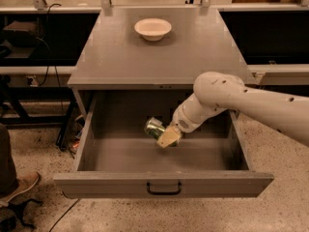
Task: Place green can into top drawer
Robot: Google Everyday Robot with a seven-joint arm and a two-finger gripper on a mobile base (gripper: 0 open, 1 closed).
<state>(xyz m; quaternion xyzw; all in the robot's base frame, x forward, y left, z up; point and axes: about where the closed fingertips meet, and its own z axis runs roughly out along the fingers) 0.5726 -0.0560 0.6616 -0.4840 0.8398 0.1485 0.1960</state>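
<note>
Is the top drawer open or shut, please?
Open: the top drawer is pulled out, with the end effector letting go of the green can inside it.

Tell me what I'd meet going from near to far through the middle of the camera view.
First the black handle on the front of the top drawer, then the green can at the gripper over the open drawer's inside, then the cabinet top, then the white bowl near its far edge.

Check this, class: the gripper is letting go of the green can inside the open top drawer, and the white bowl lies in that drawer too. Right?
No. The camera view shows the bowl on the cabinet top; the gripper is letting go of the can inside the open drawer.
</note>
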